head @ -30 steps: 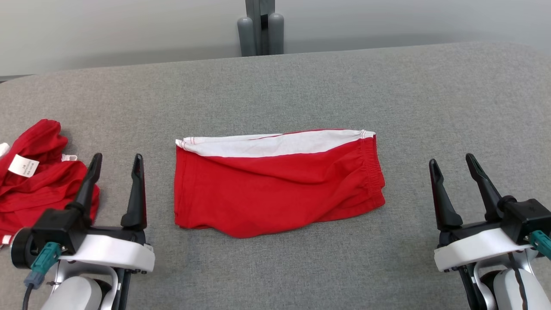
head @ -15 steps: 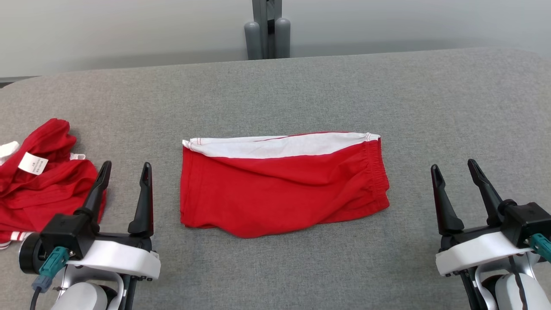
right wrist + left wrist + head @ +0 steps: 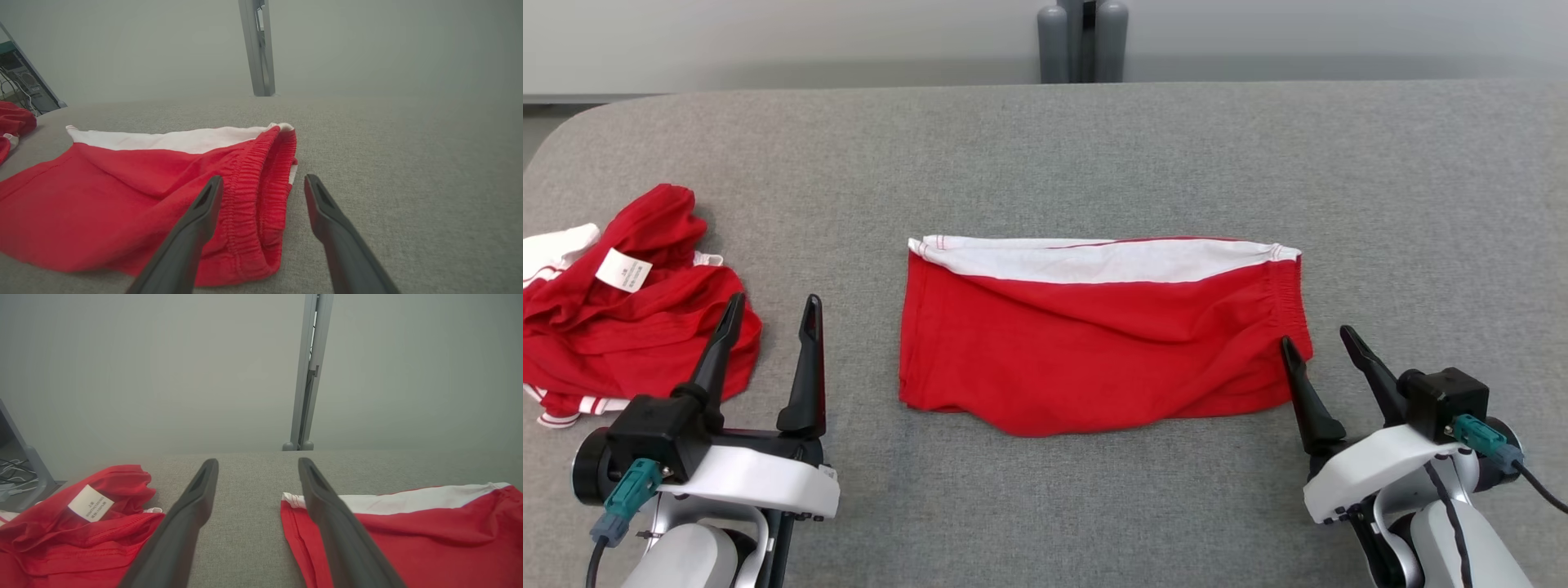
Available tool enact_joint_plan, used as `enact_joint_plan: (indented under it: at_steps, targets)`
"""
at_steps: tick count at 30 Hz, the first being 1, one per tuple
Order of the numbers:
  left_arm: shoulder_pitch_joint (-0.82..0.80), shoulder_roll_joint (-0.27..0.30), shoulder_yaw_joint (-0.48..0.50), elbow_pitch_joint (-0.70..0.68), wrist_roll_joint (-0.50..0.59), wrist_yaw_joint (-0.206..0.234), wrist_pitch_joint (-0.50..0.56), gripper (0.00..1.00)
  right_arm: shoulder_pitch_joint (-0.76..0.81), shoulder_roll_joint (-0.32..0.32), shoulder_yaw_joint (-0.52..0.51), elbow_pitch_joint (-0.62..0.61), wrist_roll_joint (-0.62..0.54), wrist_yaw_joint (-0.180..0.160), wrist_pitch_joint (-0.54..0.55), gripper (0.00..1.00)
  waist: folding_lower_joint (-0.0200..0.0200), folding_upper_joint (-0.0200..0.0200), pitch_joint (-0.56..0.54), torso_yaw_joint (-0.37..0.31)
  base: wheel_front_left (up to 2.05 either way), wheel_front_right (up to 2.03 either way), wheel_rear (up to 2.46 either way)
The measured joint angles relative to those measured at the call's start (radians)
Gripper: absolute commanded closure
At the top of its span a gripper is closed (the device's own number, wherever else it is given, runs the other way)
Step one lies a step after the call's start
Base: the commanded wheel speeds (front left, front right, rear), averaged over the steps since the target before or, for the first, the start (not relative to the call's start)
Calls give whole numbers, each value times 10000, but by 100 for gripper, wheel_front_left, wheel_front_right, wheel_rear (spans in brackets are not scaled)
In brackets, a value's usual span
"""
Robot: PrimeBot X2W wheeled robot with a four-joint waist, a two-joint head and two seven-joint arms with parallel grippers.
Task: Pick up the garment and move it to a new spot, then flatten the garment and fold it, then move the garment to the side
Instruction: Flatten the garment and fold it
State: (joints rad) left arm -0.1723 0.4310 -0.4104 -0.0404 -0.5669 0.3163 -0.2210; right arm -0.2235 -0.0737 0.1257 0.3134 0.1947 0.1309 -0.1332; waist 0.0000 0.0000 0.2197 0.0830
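Head view: garment point(image 3: 1094, 351) looks folded already, so move-aside step's up next; R gripper point(image 3: 1316, 336) & L gripper point(image 3: 774, 300) both gape wide, empty, and R should pinch its right edge.

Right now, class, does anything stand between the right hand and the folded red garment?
Nothing visible does. The right hand, open, sits at the folded red garment's elastic waistband end, with bare grey table beside it. The crumpled red garment lies far off, beside the left hand.
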Motion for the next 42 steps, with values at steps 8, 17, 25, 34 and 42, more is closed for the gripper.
enact_joint_plan:
  at_steps: [8, 17, 25, 34, 42]
  targets:
    - [-128, -84, 44, 115, -86, -86, -121, 0, -638, 33, 125, 2011, 546, 0, 12, 0, 0, 0, 310, 225, 0, 0, 0]
    - [-208, -161, 15, 247, -90, -132, -169, 0, -1165, 75, 748, 2936, 1666, 0, -232, 100, 0, 0, 385, 108, 0, 0, 0]
    - [-215, -142, -10, 265, -88, -82, -163, 0, -1151, -155, 443, 3166, 2608, 12, -711, 100, 0, 0, 408, -150, 0, 0, 0]
    - [-214, -104, -52, 209, -90, 19, -36, 0, -748, -610, -240, 2970, 2708, 8, -986, 100, 0, 0, 349, -397, 0, 0, 0]
    - [-207, -82, -67, 128, -159, 111, 94, 0, -1017, -345, 456, 1062, 2136, 0, -872, 100, 0, 0, 179, -587, 0, 0, 0]
